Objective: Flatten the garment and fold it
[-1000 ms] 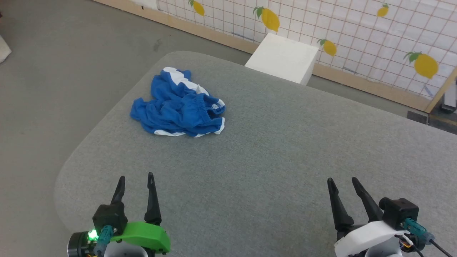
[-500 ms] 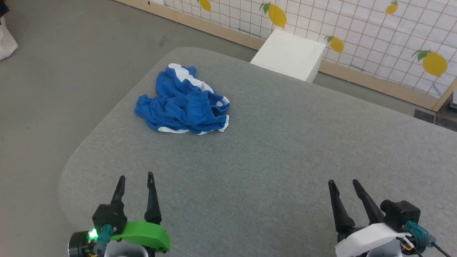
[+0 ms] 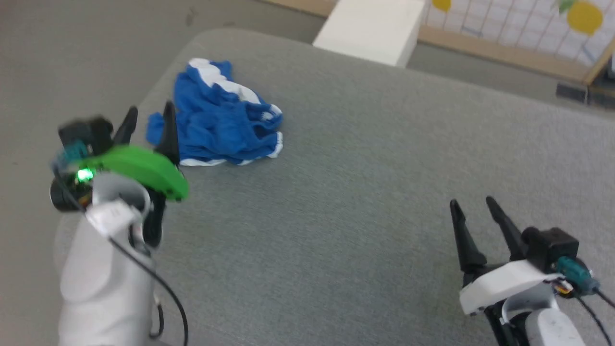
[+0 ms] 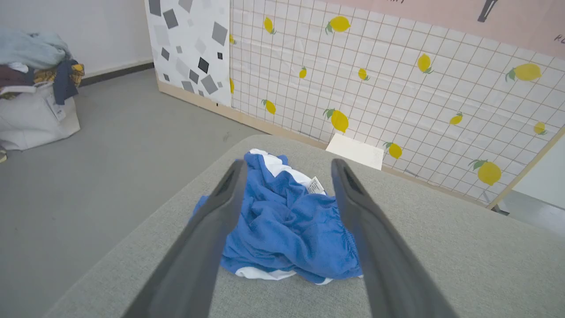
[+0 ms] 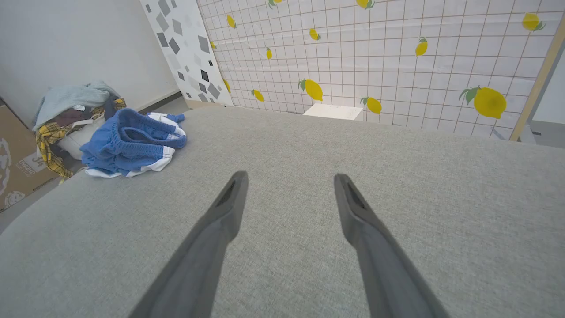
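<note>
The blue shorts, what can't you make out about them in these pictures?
Head view: the left gripper covers the shorts' left edge; blur smears the folds.
Left wrist view: that gripper's fingers hide both sides of the heap; the white tag's print is too small to read.
Right wrist view: the heap's far side is behind its own folds.

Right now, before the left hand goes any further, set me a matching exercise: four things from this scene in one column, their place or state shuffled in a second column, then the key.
Things
1. shorts
2. left hand
3. right hand
4. white block

Place or state
A. open, over the bare grey surface, well away from the fabric
B. off the surface, beyond its far edge, by the lemon-print wall
C. crumpled in a heap near the far left corner
D. open, raised and aimed at the blue heap

Pairs: 1-C, 2-D, 3-A, 4-B
</note>
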